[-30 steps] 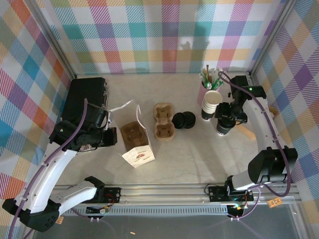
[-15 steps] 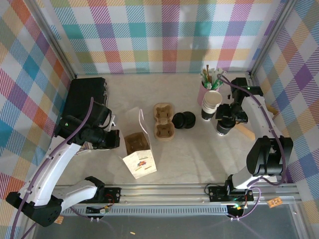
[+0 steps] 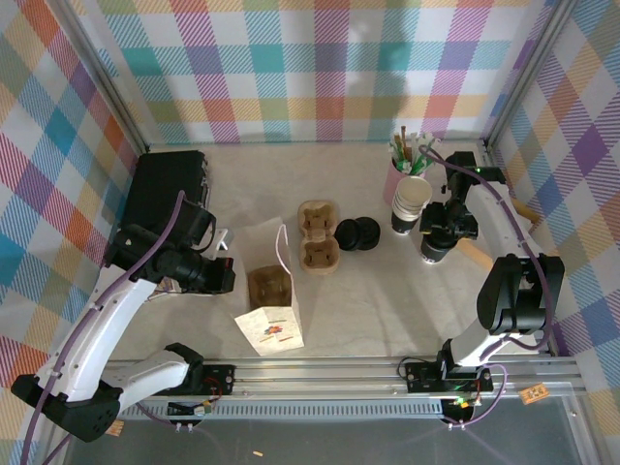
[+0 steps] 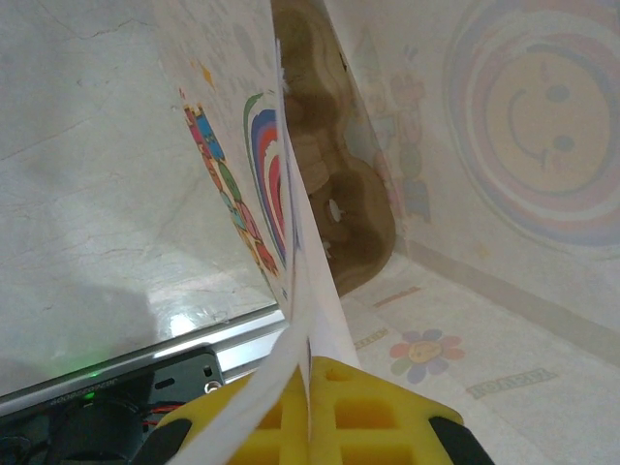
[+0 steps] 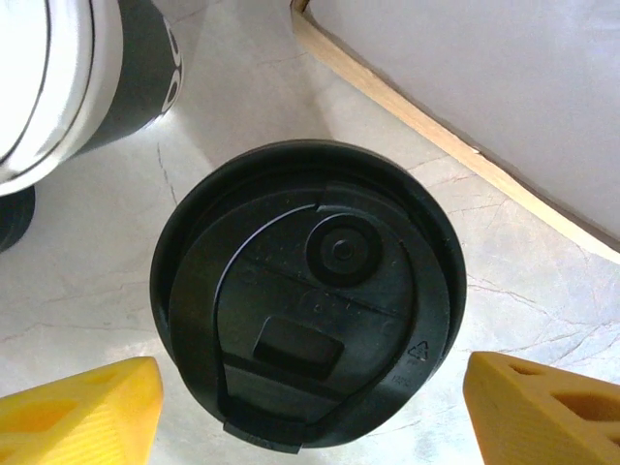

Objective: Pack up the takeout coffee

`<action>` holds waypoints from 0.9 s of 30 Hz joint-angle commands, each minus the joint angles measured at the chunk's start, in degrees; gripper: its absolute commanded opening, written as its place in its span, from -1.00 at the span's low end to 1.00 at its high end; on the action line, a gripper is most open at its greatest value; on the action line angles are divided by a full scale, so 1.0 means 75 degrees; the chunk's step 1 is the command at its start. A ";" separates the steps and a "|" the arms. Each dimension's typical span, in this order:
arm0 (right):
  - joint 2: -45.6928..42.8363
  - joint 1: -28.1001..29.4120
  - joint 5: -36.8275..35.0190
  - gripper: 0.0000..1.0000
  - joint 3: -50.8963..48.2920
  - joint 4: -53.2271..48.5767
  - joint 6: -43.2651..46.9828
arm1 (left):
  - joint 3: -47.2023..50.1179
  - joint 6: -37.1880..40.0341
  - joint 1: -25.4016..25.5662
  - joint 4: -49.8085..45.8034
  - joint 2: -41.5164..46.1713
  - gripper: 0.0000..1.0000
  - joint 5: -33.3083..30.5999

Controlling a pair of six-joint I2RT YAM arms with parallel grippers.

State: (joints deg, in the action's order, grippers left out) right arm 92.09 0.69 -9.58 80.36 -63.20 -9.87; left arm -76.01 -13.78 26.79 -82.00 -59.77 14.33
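The takeout coffee (image 5: 308, 291), a cup under a round black lid, stands at the right of the table (image 3: 433, 253). My right gripper (image 5: 310, 412) hangs just over it, open, with a yellow finger (image 5: 82, 407) on each side of the lid and a small gap to each. My left gripper (image 4: 310, 387) is shut on the top edge of the white paper bag (image 3: 273, 320), which stands open near the front edge. A brown cup carrier (image 4: 339, 194) lies inside the bag (image 4: 232, 174).
A second brown carrier (image 3: 318, 235) and loose black lids (image 3: 356, 233) lie mid-table. A stack of white cups (image 3: 411, 199) and a pink cup of stirrers (image 3: 402, 160) stand right beside the coffee. A black case (image 3: 165, 194) sits at the left.
My left gripper has drawn the bag a little toward the front edge and turned it, so its mouth faces up more. The right gripper has settled closer over the lid and narrowed slightly.
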 commanded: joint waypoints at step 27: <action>0.0315 -0.0057 -0.0011 0.59 -0.0376 0.0400 -0.1364 | 0.0209 0.0048 -0.0050 -0.0325 0.0226 -1.00 0.0122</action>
State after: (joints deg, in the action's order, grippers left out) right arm 93.93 0.69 -10.48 78.41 -60.60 -19.31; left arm -75.46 -13.65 26.79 -82.41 -58.63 14.39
